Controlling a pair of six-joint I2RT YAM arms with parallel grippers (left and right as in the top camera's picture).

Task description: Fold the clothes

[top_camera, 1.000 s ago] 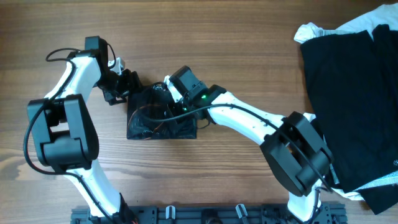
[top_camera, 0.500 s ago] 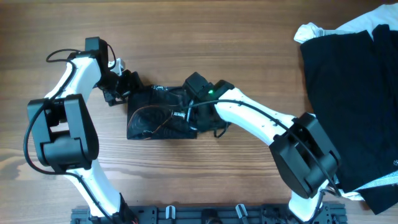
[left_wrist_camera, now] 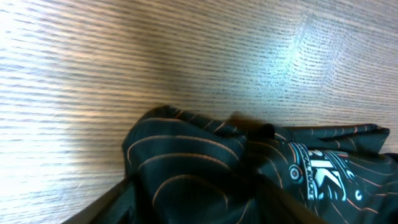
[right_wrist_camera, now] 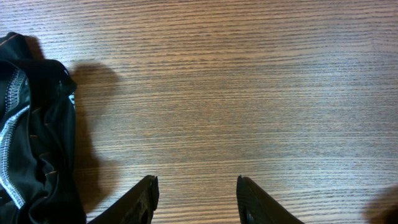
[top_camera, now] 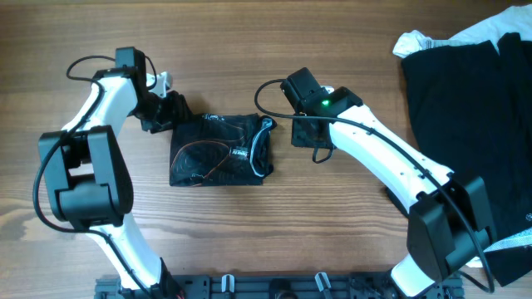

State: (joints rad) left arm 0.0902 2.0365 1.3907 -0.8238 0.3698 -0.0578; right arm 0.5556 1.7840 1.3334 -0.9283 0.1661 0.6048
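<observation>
The black jersey (top_camera: 218, 149) with thin orange-red lines lies folded into a small rectangle left of the table's middle, its pale collar trim at the right edge. My left gripper (top_camera: 172, 115) sits at its top-left corner. In the left wrist view a hump of the jersey (left_wrist_camera: 205, 155) bulges between the spread fingers of that gripper (left_wrist_camera: 199, 211). My right gripper (top_camera: 303, 134) hovers just right of the jersey, open, with only bare wood between its fingers. In the right wrist view this gripper (right_wrist_camera: 196, 186) points at the table and the jersey's edge (right_wrist_camera: 37, 143) lies at the left.
A pile of black clothes (top_camera: 465, 124) covers the right side of the table, with a white garment (top_camera: 424, 40) poking out at its top-left. Bare wood (top_camera: 349, 224) lies between the jersey and the pile. A black rail (top_camera: 274, 286) runs along the front edge.
My right gripper has lifted off the jersey, moved right and up, and opened, uncovering the jersey's right edge. The left arm has stayed put; its jaws have narrowed a little.
</observation>
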